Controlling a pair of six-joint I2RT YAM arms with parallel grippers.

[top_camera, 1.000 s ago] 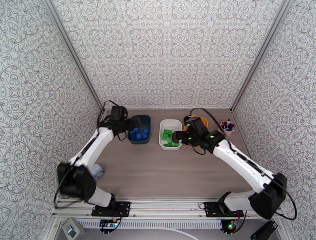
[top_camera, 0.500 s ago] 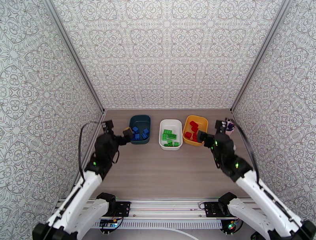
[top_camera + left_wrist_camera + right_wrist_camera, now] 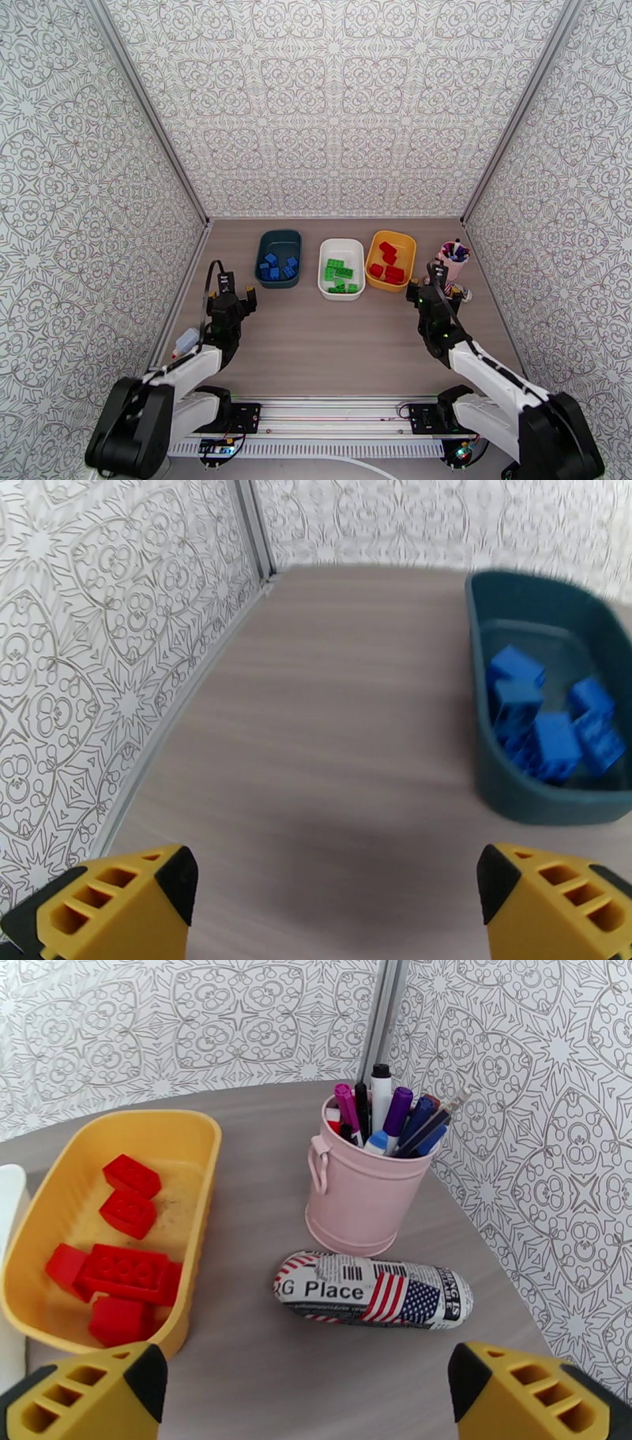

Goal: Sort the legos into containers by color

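Observation:
Three containers stand in a row at the back of the table. The teal tub (image 3: 280,238) (image 3: 490,748) holds blue legos (image 3: 277,265) (image 3: 545,721). Green legos (image 3: 340,275) lie in the white tub (image 3: 341,245). The yellow tub (image 3: 404,241) (image 3: 201,1197) holds red legos (image 3: 387,264) (image 3: 130,1268). My left gripper (image 3: 238,296) (image 3: 336,875) is open over bare table, near and to the left of the teal tub. Near and to the right of the yellow tub, my right gripper (image 3: 421,290) (image 3: 308,1370) is open with nothing between its fingers.
A pink cup of pens (image 3: 453,260) (image 3: 367,1197) stands right of the yellow tub, with a printed pouch (image 3: 462,294) (image 3: 371,1291) lying in front of it. A small white and blue object (image 3: 187,341) rests by the left wall. Patterned walls enclose the table.
Both arms have pulled back from over the tubs toward the near edge. The left gripper left the teal tub, the right one the white and yellow tubs. The legos stayed put.

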